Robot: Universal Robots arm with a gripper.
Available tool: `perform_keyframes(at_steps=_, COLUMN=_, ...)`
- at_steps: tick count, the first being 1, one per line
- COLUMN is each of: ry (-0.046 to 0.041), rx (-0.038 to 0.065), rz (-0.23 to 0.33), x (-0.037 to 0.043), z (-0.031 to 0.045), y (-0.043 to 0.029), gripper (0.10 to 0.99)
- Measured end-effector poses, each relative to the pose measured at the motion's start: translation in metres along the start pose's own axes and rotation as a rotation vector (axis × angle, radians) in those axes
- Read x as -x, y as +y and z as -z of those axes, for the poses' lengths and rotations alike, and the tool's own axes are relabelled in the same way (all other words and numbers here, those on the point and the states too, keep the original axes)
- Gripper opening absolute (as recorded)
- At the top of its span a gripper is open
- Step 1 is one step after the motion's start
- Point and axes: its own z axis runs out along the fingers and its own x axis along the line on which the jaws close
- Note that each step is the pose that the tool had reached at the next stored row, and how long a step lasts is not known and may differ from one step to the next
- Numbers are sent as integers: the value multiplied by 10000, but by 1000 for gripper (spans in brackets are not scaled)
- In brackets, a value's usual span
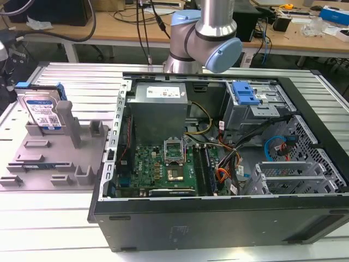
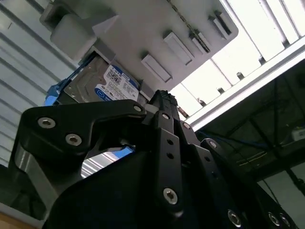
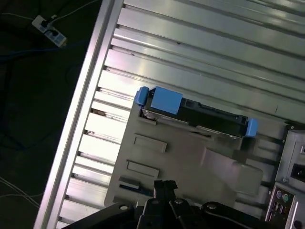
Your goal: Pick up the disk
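The disk (image 1: 43,112) stands upright on its edge in a slot of the grey fixture plate (image 1: 38,164) at the exterior view's left, its white-and-blue label facing the camera. The first wrist view looks down on the disk (image 3: 195,114) edge-on, with blue rails at both ends. In the second wrist view the disk's (image 2: 112,86) labelled face peeks past the black gripper linkage. My gripper (image 3: 165,186) hangs above the fixture plate, apart from the disk, with its fingers (image 2: 162,98) together and nothing held.
An open computer case (image 1: 218,218) lies at the exterior view's right, with a grey box (image 1: 161,109), a green board (image 1: 158,169) and a blue caddy (image 1: 244,93) inside. The arm (image 1: 210,33) rises behind the case. Grey posts (image 1: 66,123) stand on the plate. The ribbed metal table (image 1: 49,218) lies underneath.
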Motion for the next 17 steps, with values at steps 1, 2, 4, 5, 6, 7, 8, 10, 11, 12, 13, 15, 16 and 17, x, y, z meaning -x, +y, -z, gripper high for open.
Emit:
perform_keyframes(at_steps=1, ry=7, rx=0, rz=201, x=0, z=0, y=0, gripper=106)
perform_keyframes(at_steps=2, ry=33, rx=-1, rz=860, x=0, z=-1, y=0, gripper=106)
perform_keyframes(at_steps=4, ry=70, rx=-1, rz=1840, x=0, z=-4, y=0, gripper=106)
perform_keyframes(at_steps=5, ry=77, rx=-1, rz=2014, x=0, z=-4, y=0, gripper=106)
perform_keyframes(at_steps=6, ry=87, rx=-1, rz=2249, x=0, z=-5, y=0, gripper=106)
perform_keyframes(at_steps=7, ry=101, rx=-1, rz=2635, x=0, z=-6, y=0, gripper=106)
perform_keyframes(at_steps=8, ry=108, rx=-1, rz=2815, x=0, z=-6, y=0, gripper=106)
perform_keyframes(at_steps=10, ry=126, rx=-2, rz=3278, x=0, z=-8, y=0, gripper=106)
perform_keyframes(at_steps=11, ry=133, rx=-2, rz=3469, x=0, z=-8, y=-1, gripper=106)
perform_keyframes(at_steps=12, ry=141, rx=-1, rz=3688, x=0, z=-9, y=-1, gripper=106)
perform_keyframes(at_steps=13, ry=148, rx=-2, rz=3856, x=0, z=-9, y=-1, gripper=106)
perform_keyframes(at_steps=15, ry=170, rx=-3, rz=4449, x=0, z=-11, y=-1, gripper=114)
perform_keyframes(at_steps=16, ry=186, rx=-3, rz=4864, x=0, z=-12, y=-1, gripper=294)
perform_keyframes(at_steps=17, ry=193, rx=-3, rz=5054, x=0, z=-12, y=-1, gripper=294)
